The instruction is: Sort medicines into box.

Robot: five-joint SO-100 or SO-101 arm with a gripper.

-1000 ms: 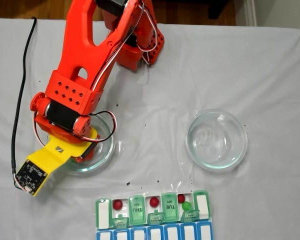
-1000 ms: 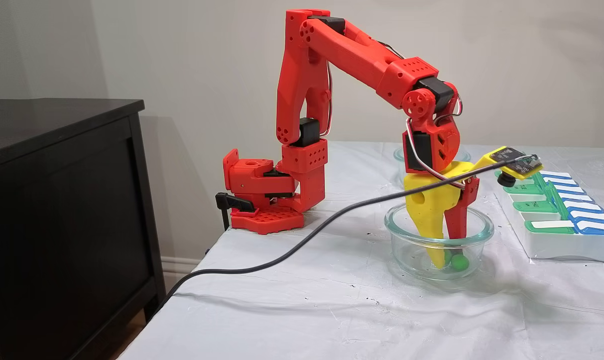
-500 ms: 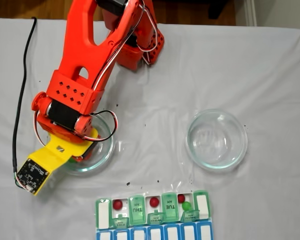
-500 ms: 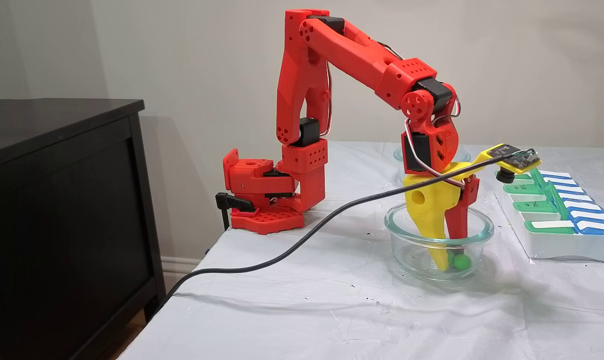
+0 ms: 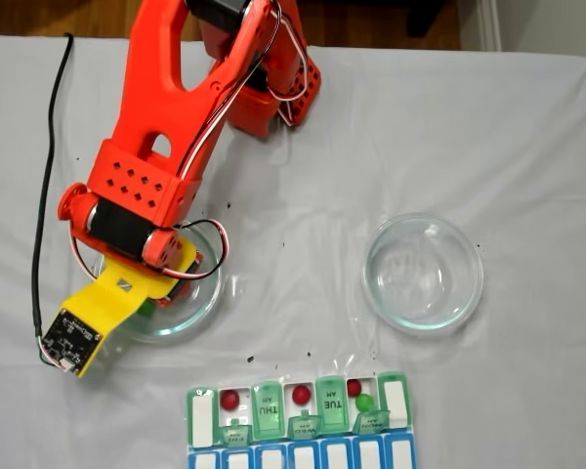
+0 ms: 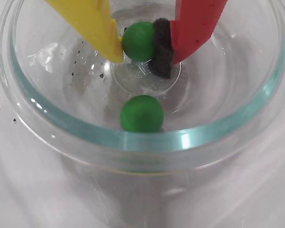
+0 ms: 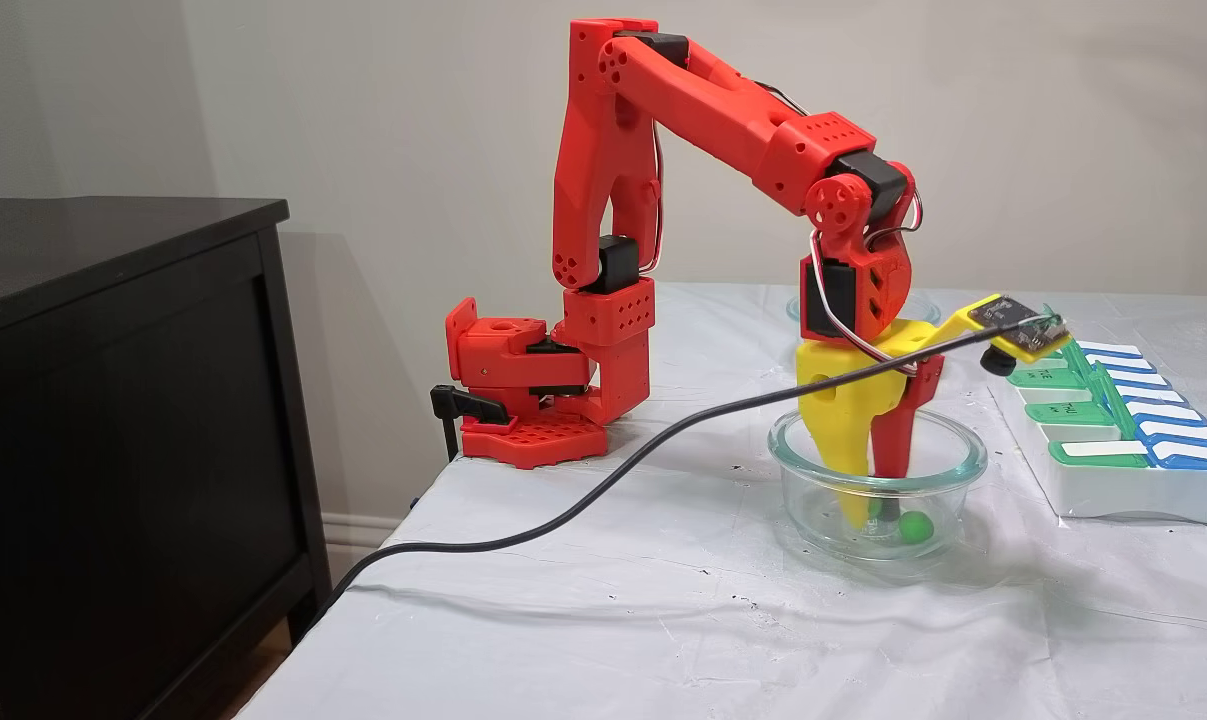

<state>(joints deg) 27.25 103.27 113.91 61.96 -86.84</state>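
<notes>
The red arm (image 5: 166, 147) reaches from the top of the fixed view down over a glass dish (image 5: 190, 303) at the left of the white tabletop (image 5: 469, 127). A second glass dish (image 5: 423, 273) sits well apart at the right. Along the bottom edge lies the box (image 5: 298, 425); three red pills (image 5: 230, 400) and one green pill (image 5: 364, 403) rest in open compartments.

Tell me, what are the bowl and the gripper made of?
The bowl looks like clear, glossy glass: you see through it and its thick rim glints greenish. The gripper looks like matte hard plastic, one finger yellow, one red, probably printed, with a dark soft-looking pad against the green pill.
</notes>
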